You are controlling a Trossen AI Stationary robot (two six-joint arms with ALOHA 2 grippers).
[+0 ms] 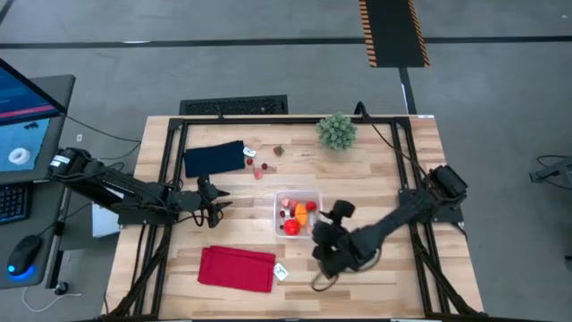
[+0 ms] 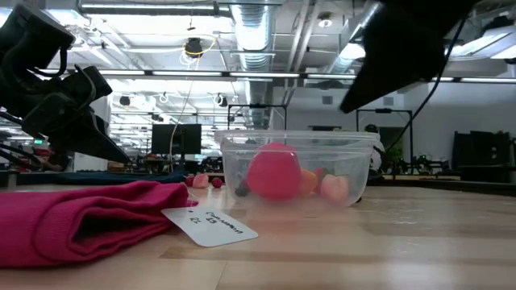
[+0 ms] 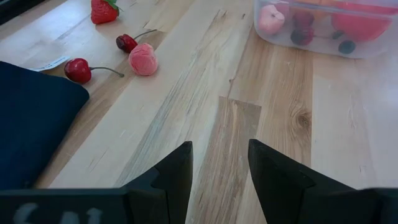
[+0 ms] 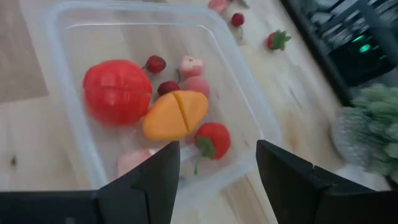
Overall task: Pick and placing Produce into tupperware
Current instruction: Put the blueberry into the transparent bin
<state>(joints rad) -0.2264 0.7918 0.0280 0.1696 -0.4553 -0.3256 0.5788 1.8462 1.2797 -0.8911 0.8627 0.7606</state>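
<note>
The right gripper (image 4: 217,180) hangs just above the near rim of the tupperware (image 1: 314,198), its two dark fingers spread apart with nothing between them; below and past the fingers lie the produce already inside the container: a red tomato (image 4: 117,91), an orange piece (image 4: 175,114) split by a seam, a strawberry (image 4: 213,140), two dark cherries and some pale pink pieces. The tupperware sits near the middle of the wooden table (image 1: 384,170), clear-walled and upright.

The left gripper (image 3: 219,168) waits low over bare wood to the left of the container, its fingers parted and empty; ahead of it, loose on the table, are a pink piece (image 3: 143,59), two cherries (image 3: 78,69) with stems and another strawberry (image 3: 104,10); a navy cloth (image 1: 214,158) lies just beside them.

Nearer the front edge is a folded red cloth (image 1: 237,268) with a small white label (image 2: 209,225) beside it; a green spiky plant ball (image 1: 337,131) stands at the far edge.
</note>
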